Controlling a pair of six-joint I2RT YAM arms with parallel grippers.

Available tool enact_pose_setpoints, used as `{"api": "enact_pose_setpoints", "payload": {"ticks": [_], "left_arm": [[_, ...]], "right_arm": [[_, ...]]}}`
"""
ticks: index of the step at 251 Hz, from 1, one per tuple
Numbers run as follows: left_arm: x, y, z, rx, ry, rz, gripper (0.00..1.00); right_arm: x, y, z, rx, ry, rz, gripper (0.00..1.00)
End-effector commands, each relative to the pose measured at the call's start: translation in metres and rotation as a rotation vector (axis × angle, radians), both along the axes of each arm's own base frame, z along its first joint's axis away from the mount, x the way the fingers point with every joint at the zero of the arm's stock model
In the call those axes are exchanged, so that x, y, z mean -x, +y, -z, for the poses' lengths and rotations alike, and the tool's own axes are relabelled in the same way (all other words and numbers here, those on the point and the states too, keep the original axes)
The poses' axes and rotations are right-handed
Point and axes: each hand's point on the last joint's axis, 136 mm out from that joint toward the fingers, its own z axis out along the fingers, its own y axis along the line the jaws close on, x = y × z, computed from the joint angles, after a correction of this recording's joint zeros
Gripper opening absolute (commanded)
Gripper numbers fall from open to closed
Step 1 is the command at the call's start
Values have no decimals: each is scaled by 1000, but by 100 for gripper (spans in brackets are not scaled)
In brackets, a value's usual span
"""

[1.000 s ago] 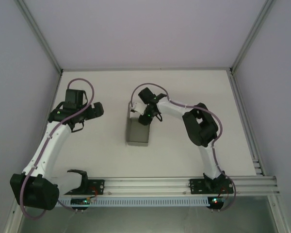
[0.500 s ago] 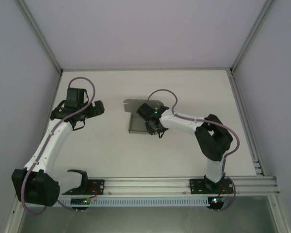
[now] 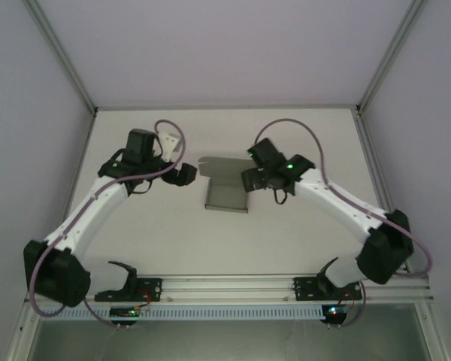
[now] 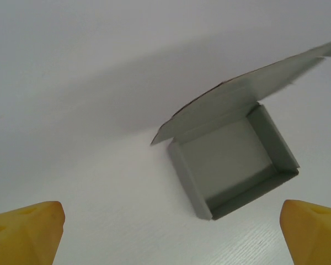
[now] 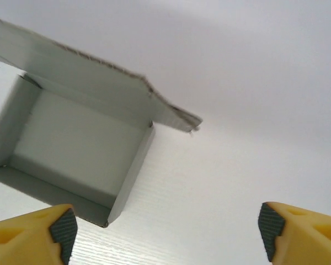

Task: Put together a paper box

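Observation:
The paper box (image 3: 227, 195) is a low grey cardboard tray lying mid-table, its lid flap (image 3: 224, 165) standing open along the far side. My left gripper (image 3: 186, 174) hovers just left of it and is open. The right gripper (image 3: 249, 179) sits at the box's right edge, also open. In the left wrist view the paper box (image 4: 231, 165) lies ahead and to the right, between the widely spread yellow fingertips (image 4: 25, 232) of the left gripper (image 4: 168, 234). In the right wrist view the paper box (image 5: 71, 149) lies ahead left of the right gripper (image 5: 168, 234); nothing is held.
The white table (image 3: 158, 226) is bounded by metal frame posts (image 3: 60, 53) at the back corners. A rail (image 3: 233, 286) runs along the near edge. Grey walls close in the left, right and back.
The right gripper has let go of the box and pulled back to its right side. The box now lies with its lid open. The left arm has swung right, toward the box.

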Motion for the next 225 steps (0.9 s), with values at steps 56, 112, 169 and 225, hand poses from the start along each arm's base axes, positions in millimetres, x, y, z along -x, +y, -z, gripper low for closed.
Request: {"api": "enact_pose_setpoints", "payload": {"ticks": [56,112,169,225], "left_arm": [[-26,-46,23,-140,6,352,84],[-40,-49,54,-245,70,372,61],[-43,-50,69,-286,137,365,31],[-48,-49,67,-326,118,318,0]], "right_arm": [[-40,19,1,59,-17,-462,97],[-69,22,37,103,130,-493,65],[-67,21,44,100,159,-496,33],[-64,23,48,97,159,-516,15]]}}
